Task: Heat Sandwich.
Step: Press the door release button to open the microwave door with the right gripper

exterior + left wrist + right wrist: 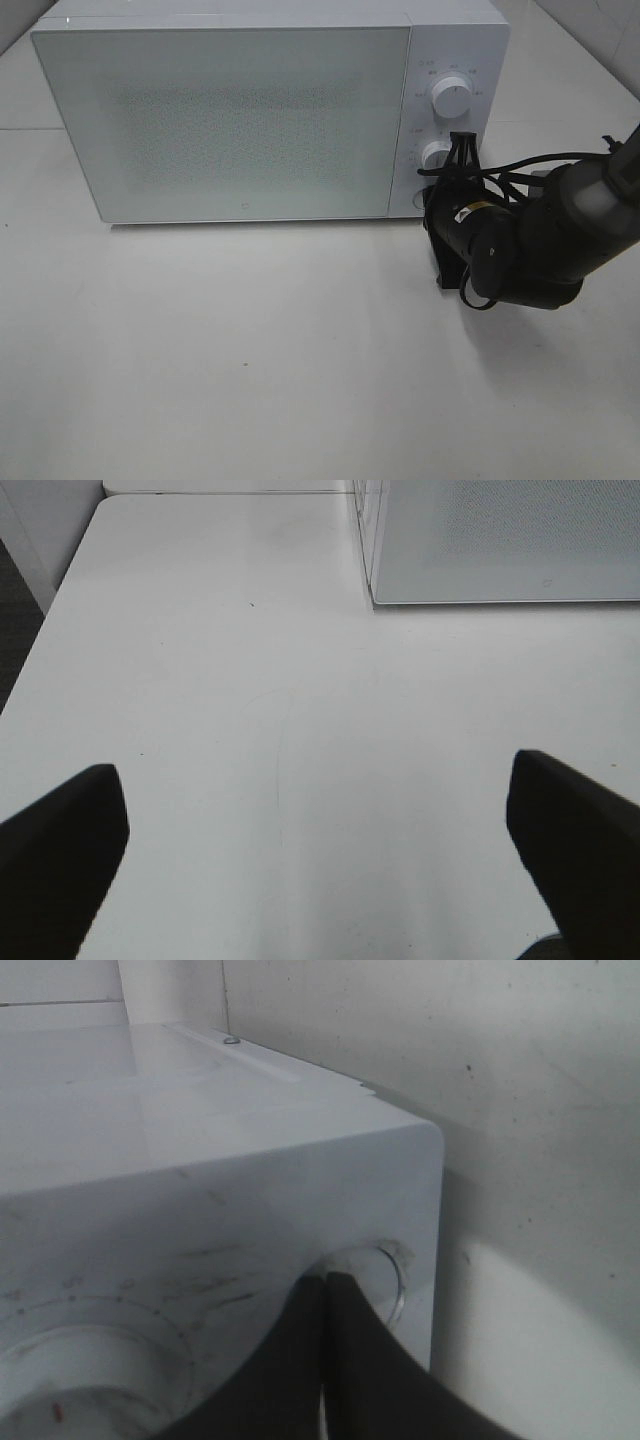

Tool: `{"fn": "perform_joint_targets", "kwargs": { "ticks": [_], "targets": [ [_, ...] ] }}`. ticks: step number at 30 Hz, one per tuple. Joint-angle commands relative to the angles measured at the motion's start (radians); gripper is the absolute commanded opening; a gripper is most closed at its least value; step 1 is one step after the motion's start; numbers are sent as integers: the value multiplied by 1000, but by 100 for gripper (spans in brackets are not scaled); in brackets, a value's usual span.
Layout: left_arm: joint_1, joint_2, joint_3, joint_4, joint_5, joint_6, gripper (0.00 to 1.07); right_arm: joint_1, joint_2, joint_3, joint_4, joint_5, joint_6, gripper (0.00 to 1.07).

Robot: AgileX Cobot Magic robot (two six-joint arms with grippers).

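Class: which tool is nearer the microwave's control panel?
Right. The right tool, shut, touches the control panel beside a dial; the left tool hangs open over the table, apart from the microwave.

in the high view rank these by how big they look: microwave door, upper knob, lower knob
1. microwave door, by far the largest
2. upper knob
3. lower knob, visibly smaller than the upper one

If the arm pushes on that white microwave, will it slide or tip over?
Probably neither. The microwave is a wide, low box sitting flat on the table, so tipping seems unlikely. It looks heavy for the shut right gripper at its round button; the smooth table might allow slight sliding.
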State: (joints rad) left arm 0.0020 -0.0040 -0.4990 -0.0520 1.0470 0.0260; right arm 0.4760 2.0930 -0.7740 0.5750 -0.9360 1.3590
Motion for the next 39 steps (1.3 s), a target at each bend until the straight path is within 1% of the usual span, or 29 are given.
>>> {"fn": "perform_joint_targets", "kwargs": {
  "ticks": [1,4,5,7,10,15,26,36,39],
  "targets": [
    [-4,-28,6,-2,-10,1,98,-19,-8,-22,35,-99,-35,0],
    [-4,-28,6,-2,-10,1,98,-31,11,-56,17,-130,-39,0],
    [-4,-28,6,-2,-10,1,98,-40,32,-89,4,-164,-39,0],
    [-4,-28,6,-2,-10,1,98,-42,41,-102,-6,-176,-39,0],
    [-4,-28,6,-2,-10,1,98,-42,71,-151,-19,-257,-37,0],
    [-4,-28,6,-1,-10,2,98,-45,71,-160,-35,-278,-45,0],
    [-4,-28,6,-1,-10,2,98,-54,71,-158,-58,-227,-45,0],
    [-4,-28,6,-1,-10,2,98,-54,62,-158,-75,-117,-20,0],
    [-4,-28,6,-1,-10,2,98,-54,36,-158,-75,-46,-35,0]
  ]
}}
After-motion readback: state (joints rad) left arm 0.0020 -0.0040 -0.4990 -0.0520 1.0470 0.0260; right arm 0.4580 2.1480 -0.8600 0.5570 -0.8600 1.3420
